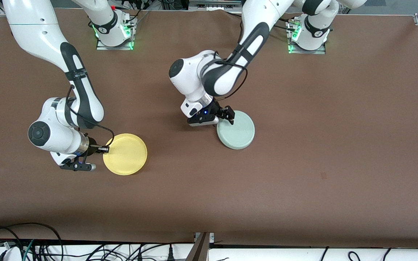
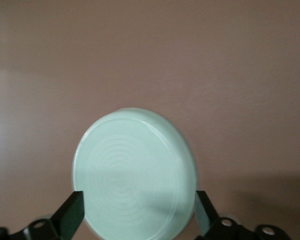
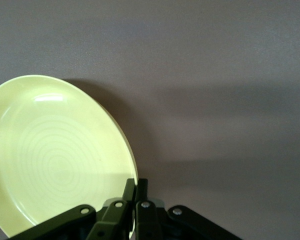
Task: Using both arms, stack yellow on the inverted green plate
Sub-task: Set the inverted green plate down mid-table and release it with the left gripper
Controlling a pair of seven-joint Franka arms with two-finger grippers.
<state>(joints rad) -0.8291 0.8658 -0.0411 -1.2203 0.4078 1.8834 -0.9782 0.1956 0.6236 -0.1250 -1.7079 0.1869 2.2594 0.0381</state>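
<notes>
- Nearest the front camera you have the yellow plate (image 1: 125, 154), toward the right arm's end of the brown table (image 1: 303, 163). It is round, so no long axis stands out; its hollow face is up, and in the right wrist view (image 3: 50, 155) that face shows concentric rings with the rim raised around them.
- Your right gripper (image 1: 104, 149) is at the plate's edge on the right arm's side. In the right wrist view (image 3: 135, 187) its two fingers are pinched together on the yellow plate's rim.
- Your green plate (image 1: 236, 129) lies near the table's middle, farther from the front camera than the yellow one and well apart from it. In the left wrist view (image 2: 135, 172) its flat ringed face is up with the edge sloping down and outward, so it sits inverted.
- Your left gripper (image 1: 226, 116) is well above the green plate's edge. In the left wrist view (image 2: 140, 215) its fingers (image 2: 71, 214) are spread wide, one on each side of the plate.
</notes>
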